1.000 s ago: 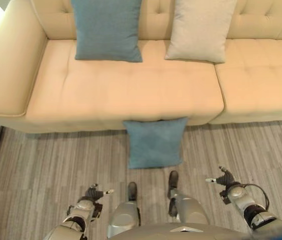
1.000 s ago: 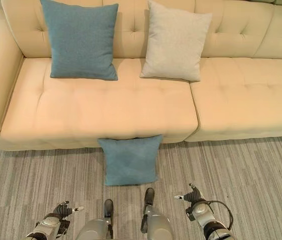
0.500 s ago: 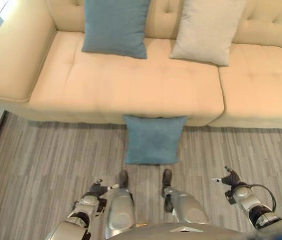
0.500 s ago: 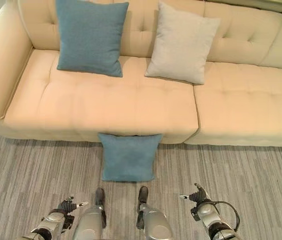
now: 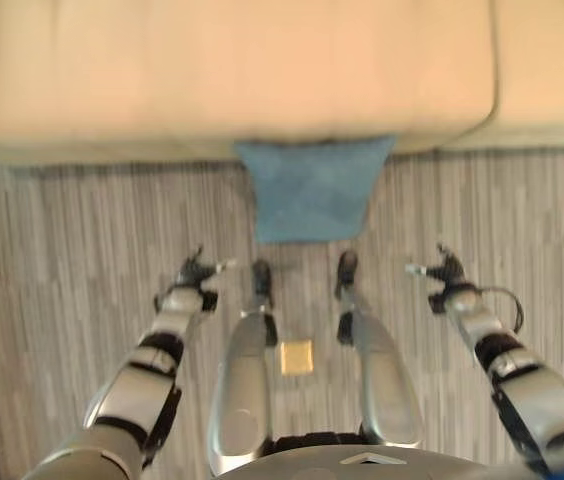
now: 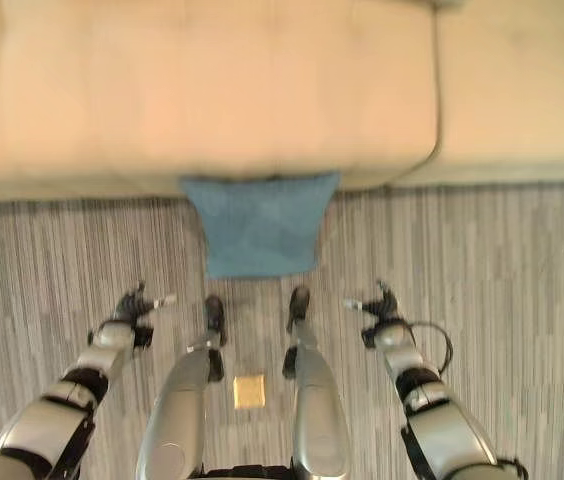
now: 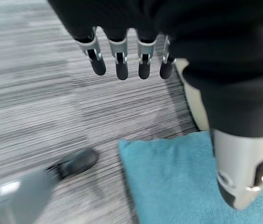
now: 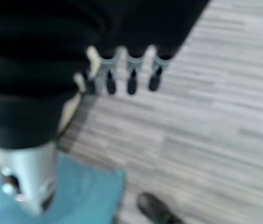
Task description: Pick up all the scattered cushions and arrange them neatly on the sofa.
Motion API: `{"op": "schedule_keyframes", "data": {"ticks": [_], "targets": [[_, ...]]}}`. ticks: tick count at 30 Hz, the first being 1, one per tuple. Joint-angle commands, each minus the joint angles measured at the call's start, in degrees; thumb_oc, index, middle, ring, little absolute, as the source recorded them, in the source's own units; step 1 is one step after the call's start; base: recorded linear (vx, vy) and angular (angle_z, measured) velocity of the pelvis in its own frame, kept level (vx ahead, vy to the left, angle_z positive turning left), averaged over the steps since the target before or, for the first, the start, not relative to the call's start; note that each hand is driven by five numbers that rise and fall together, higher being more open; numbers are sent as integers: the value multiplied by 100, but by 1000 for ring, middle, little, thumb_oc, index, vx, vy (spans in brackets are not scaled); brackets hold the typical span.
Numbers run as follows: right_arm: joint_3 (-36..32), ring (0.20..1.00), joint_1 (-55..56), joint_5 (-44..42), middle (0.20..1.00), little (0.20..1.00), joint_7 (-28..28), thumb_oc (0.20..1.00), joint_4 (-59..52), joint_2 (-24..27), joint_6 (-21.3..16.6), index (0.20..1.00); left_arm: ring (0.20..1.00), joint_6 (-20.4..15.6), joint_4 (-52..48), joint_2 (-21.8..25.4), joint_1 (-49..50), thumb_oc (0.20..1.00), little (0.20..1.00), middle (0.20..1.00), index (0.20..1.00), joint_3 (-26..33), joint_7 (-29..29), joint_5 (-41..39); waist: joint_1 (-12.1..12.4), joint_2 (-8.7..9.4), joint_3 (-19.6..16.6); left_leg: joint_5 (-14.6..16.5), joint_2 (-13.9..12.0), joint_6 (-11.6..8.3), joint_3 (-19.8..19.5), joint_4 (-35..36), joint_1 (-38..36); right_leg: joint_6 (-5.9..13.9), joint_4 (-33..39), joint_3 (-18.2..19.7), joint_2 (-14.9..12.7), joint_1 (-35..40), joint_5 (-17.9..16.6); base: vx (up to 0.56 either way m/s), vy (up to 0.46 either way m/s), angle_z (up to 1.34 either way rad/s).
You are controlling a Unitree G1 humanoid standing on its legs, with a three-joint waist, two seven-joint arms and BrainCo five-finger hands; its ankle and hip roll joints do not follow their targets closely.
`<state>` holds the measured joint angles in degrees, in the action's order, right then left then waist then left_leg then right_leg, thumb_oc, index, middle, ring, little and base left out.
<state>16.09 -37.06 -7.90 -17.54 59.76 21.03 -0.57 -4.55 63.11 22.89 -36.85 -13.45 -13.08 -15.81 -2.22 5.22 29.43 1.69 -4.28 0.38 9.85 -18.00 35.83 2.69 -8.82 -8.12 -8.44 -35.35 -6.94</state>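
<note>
A blue cushion (image 5: 314, 189) lies on the grey striped floor, its far edge against the front of the beige sofa (image 5: 232, 70). My left hand (image 5: 194, 274) hovers over the floor to the cushion's near left, fingers straight and holding nothing. My right hand (image 5: 444, 271) hovers to the cushion's near right, also open and apart from it. In the left wrist view the blue cushion (image 7: 169, 177) lies past my straight fingers (image 7: 121, 60). The right wrist view shows the cushion's corner (image 8: 92, 196) beyond the open fingers (image 8: 131, 77).
The sofa's seat (image 6: 202, 90) spans the far side, with a seam between two seat sections (image 6: 434, 100) at the right. Grey striped carpet (image 5: 62, 260) runs on both sides of the cushion. A small yellow square (image 5: 296, 357) shows low in the middle.
The camera has tilted down and nearer: the sofa back and its two cushions have left the picture. Both hands have moved forward, closer to the floor cushion's sides.
</note>
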Motion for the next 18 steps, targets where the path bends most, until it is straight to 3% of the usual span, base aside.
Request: {"op": "schedule_keyframes", "data": {"ticks": [1, 7, 18], "targets": [[1, 1000, 454, -636, 1000, 1000, -562, 1000, -122, 410, -225, 1000, 1000, -240, 61, 185, 393, 1000, 1000, 1000, 1000, -233, -477, -341, 12, -40, -795, 277, -36, -293, -335, -163, 300, 542, -781, 112, -322, 64, 780, -145, 38, -7], [-92, 1000, -1066, -1366, 1000, 1000, -1163, 1000, -262, 754, -507, 1000, 1000, -308, -8, 463, -1186, 1000, 1000, 1000, 1000, -418, -889, -714, -106, -186, -686, 292, 36, -220, -544, -585, 2018, 522, -1584, 345, -430, -1826, 904, -25, 38, 3], [-65, 1000, -2277, -1999, 1000, 1000, -1775, 1000, -274, 1017, -869, 1000, 1000, -347, 240, 489, -2701, 1000, 1000, 1000, 1000, -776, -1242, -1152, -270, -238, -762, 465, 193, -64, -612, -1317, 3679, 583, -2537, 667, -437, -3671, 1080, 41, 34, 4]]}}
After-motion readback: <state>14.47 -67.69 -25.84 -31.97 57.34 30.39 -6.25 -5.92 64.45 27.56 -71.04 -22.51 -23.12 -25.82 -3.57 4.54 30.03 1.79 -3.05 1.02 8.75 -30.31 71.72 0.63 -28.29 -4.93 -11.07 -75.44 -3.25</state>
